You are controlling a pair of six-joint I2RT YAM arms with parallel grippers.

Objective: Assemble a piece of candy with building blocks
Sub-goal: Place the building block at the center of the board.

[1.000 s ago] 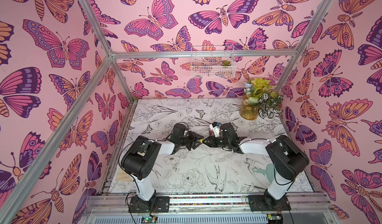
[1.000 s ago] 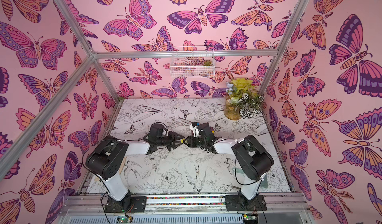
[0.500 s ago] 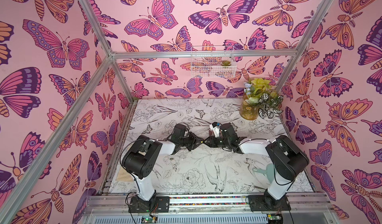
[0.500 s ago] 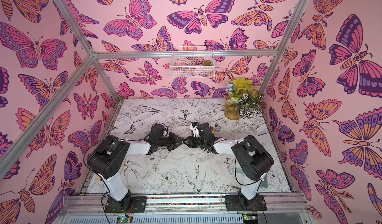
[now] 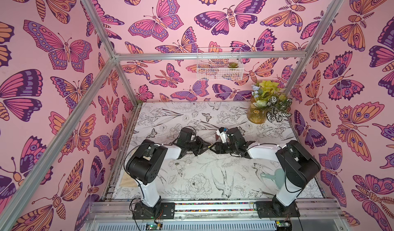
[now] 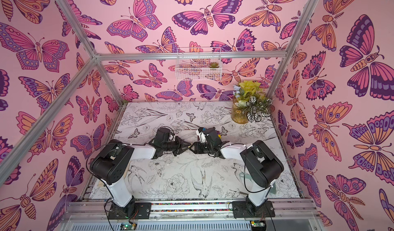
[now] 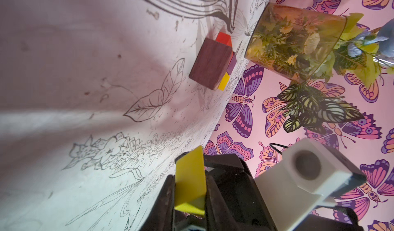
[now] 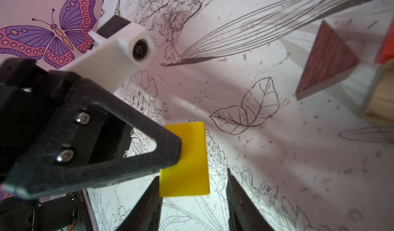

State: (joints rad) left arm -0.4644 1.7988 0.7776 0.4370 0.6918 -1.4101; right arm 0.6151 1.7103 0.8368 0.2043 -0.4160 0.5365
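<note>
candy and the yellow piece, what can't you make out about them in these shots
Candy body: the dark triangle covers most of it in the left wrist view, the frame edge cuts it in the right wrist view, the right arm nearly hides it in both top views.
Yellow piece in the left gripper: only flat faces show, shape unclear.

Left arm (image 5: 149, 189): white links, bulky black joint housings.
Right arm (image 5: 285, 192): same white and black.
Bases (image 5: 153, 210): flat black plates.
Cables (image 6: 244, 176): thin, black, looped beside joints.
Wrist cameras (image 8: 128, 46): white blocks, round dark lens.
Left end effector (image 7: 190, 195): black ribbed fingers, triangular cut-out.
Screws (image 8: 83, 118): two, silver.
Right end effector (image 8: 194, 198): black tapered fingers.
</note>
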